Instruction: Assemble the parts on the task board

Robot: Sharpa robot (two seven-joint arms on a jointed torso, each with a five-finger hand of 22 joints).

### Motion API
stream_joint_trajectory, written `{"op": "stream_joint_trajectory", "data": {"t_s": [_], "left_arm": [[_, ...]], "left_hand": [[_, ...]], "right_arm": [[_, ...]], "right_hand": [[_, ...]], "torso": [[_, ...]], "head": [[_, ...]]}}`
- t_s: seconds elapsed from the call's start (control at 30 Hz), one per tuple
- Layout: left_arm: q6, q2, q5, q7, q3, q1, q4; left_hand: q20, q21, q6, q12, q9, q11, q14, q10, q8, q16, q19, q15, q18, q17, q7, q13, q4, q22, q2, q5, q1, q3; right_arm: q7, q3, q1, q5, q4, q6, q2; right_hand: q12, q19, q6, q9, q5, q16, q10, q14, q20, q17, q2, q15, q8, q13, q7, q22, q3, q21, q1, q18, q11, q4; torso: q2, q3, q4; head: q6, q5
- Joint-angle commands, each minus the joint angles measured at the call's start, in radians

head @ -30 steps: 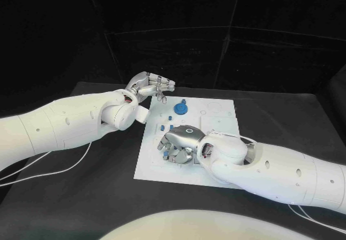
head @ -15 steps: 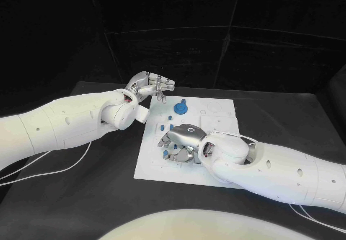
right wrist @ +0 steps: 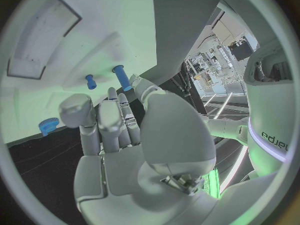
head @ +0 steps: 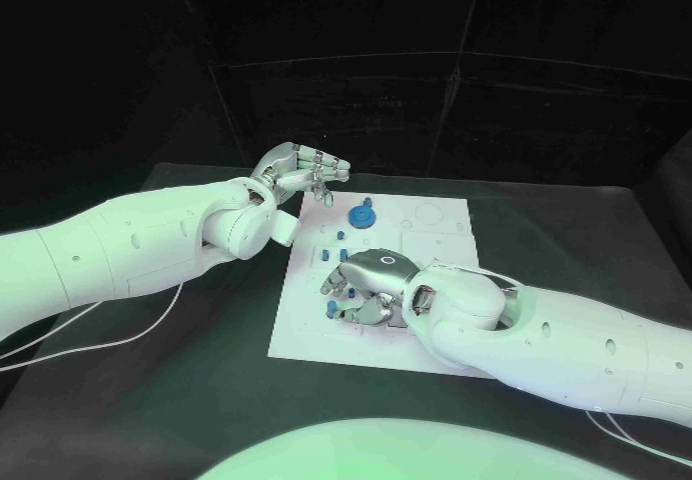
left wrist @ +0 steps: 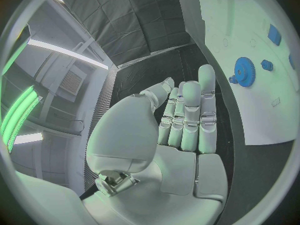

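Observation:
The white task board (head: 440,235) lies in the middle of the table. A blue gear (head: 361,213) stands on its far part, with small blue parts (head: 340,237) just nearer. My right hand (head: 364,288) hovers low over the board's near left part, fingers pointing down at the plate, and a small blue piece (head: 330,306) lies by its fingertips. In the right wrist view the fingers (right wrist: 106,122) are stretched out with nothing in them, and two blue pegs (right wrist: 121,76) stand beyond. My left hand (head: 303,172) hangs above the table beyond the board's far left corner, holding nothing.
The left wrist view shows the gear (left wrist: 244,71) and small blue parts (left wrist: 274,34) on the board beyond my left fingers (left wrist: 190,115). White cables (head: 130,330) trail over the black table (head: 159,400) at the left.
My right hand has shifted a little over the board's near left part. The left hand has stayed where it was.

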Motion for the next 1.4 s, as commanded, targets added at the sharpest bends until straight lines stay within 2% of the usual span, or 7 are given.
{"op": "stream_joint_trajectory", "data": {"t_s": [0.03, 0.23, 0.43, 0.7, 0.97, 1.13, 1.4], "left_arm": [[0.007, -0.002, 0.003, 0.003, 0.001, 0.002, 0.001], [0.007, -0.005, 0.003, 0.003, 0.001, 0.002, 0.0], [0.006, -0.008, 0.003, 0.003, 0.001, 0.001, 0.001], [0.004, -0.014, 0.003, 0.003, 0.0, 0.001, 0.008], [0.001, -0.021, 0.003, 0.003, 0.0, 0.001, 0.023], [-0.002, -0.025, 0.003, 0.003, 0.0, 0.001, 0.032], [-0.003, -0.027, 0.003, 0.004, 0.0, 0.001, 0.046]], "left_hand": [[0.002, -0.001, -0.007, 0.004, 0.0, -0.001, -0.005, -0.009, 0.007, -0.004, -0.004, -0.001, 0.013, -0.001, -0.003, 0.001, -0.002, -0.001, 0.005, -0.004, 0.005, -0.005], [0.002, -0.001, -0.007, 0.004, 0.0, -0.001, -0.005, -0.009, 0.007, -0.004, -0.004, -0.001, 0.013, -0.001, -0.003, 0.001, -0.002, -0.001, 0.005, -0.004, 0.005, -0.005], [0.002, -0.001, -0.007, 0.004, 0.0, -0.001, -0.005, -0.009, 0.007, -0.004, -0.004, -0.001, 0.013, -0.001, -0.003, 0.001, -0.002, -0.001, 0.005, -0.004, 0.005, -0.005], [0.002, -0.001, -0.007, 0.004, 0.0, -0.001, -0.005, -0.009, 0.007, -0.004, -0.004, -0.001, 0.013, -0.001, -0.003, 0.001, -0.002, -0.001, 0.005, -0.004, 0.005, -0.005], [0.003, -0.004, -0.009, 0.009, 0.0, 0.0, -0.008, -0.012, 0.01, -0.004, -0.003, 0.0, 0.013, -0.005, -0.003, 0.002, -0.002, -0.004, 0.007, -0.004, 0.007, -0.01], [0.003, -0.004, -0.009, 0.009, 0.0, 0.0, -0.008, -0.012, 0.01, -0.004, -0.003, 0.0, 0.013, -0.005, -0.003, 0.003, -0.002, -0.004, 0.008, -0.004, 0.007, -0.011], [0.003, -0.004, -0.009, 0.009, 0.0, 0.0, -0.008, -0.012, 0.01, -0.004, -0.003, 0.0, 0.013, -0.005, -0.003, 0.003, -0.002, -0.004, 0.008, -0.004, 0.007, -0.011]], "right_arm": [[0.036, 0.001, 0.001, 0.024, 0.023, -0.083, -0.025], [0.091, 0.002, 0.008, 0.085, 0.073, -0.192, -0.096], [0.11, 0.013, 0.047, 0.274, 0.116, -0.273, -0.19], [-0.014, 0.02, 0.092, 0.411, 0.148, -0.194, -0.34], [-0.167, 0.017, 0.095, 0.396, 0.18, -0.138, -0.447], [-0.261, 0.015, 0.08, 0.299, 0.211, -0.101, -0.481], [-0.371, 0.002, 0.065, 0.225, 0.24, -0.038, -0.496]], "right_hand": [[-0.002, -0.024, -0.036, -0.003, 0.014, -0.027, -0.042, -0.009, 0.001, -0.035, -0.019, 0.009, -0.002, -0.001, -0.002, -0.052, -0.038, -0.034, -0.015, 0.028, 0.004, 0.005], [0.021, -0.037, -0.109, -0.004, 0.037, -0.05, -0.118, -0.013, 0.012, -0.072, 0.002, 0.02, -0.003, 0.003, 0.0, -0.096, -0.2, -0.065, 0.009, 0.034, 0.017, 0.044], [0.096, -0.014, 0.019, 0.011, 0.053, -0.039, -0.008, -0.005, 0.009, -0.061, 0.043, 0.016, 0.026, 0.015, 0.023, -0.06, -0.221, -0.041, 0.036, 0.028, 0.011, 0.05], [0.282, 0.057, 0.137, 0.029, 0.065, 0.094, 0.286, 0.039, -0.038, 0.126, 0.058, -0.038, 0.091, 0.118, -0.033, 0.12, -0.254, 0.07, -0.003, 0.0, -0.061, 0.092], [0.814, 0.075, 0.142, 0.078, 0.145, 0.167, 0.284, 0.045, -0.07, 0.219, 0.064, -0.067, 0.201, 0.702, -0.065, 0.186, -0.401, 0.113, -0.074, -0.011, -0.098, 0.197], [1.039, 0.079, 0.126, 0.124, 0.15, 0.199, 0.308, 0.049, -0.071, 0.27, 0.075, -0.068, 0.272, 0.977, -0.072, 0.214, -0.464, 0.129, -0.083, -0.017, -0.101, 0.214], [1.11, 0.088, 0.103, 0.15, 0.127, 0.225, 0.329, 0.055, -0.072, 0.317, 0.077, -0.068, 0.305, 1.074, -0.075, 0.247, -0.511, 0.146, -0.145, -0.021, -0.096, 0.221]], "torso": [[-0.001, 0.0004, -0.0001], [-0.001, -0.0003, -0.0003], [0.001, 0.0001, -0.0022], [0.001, -0.0027, 0.0], [0.0, 0.0002, -0.0042], [0.001, 0.0005, -0.005], [0.0, 0.0009, -0.001]], "head": [[0.001, 0.002], [0.002, 0.0], [0.003, -0.007], [0.008, -0.057], [0.012, -0.102], [0.014, -0.114], [0.018, -0.132]]}}
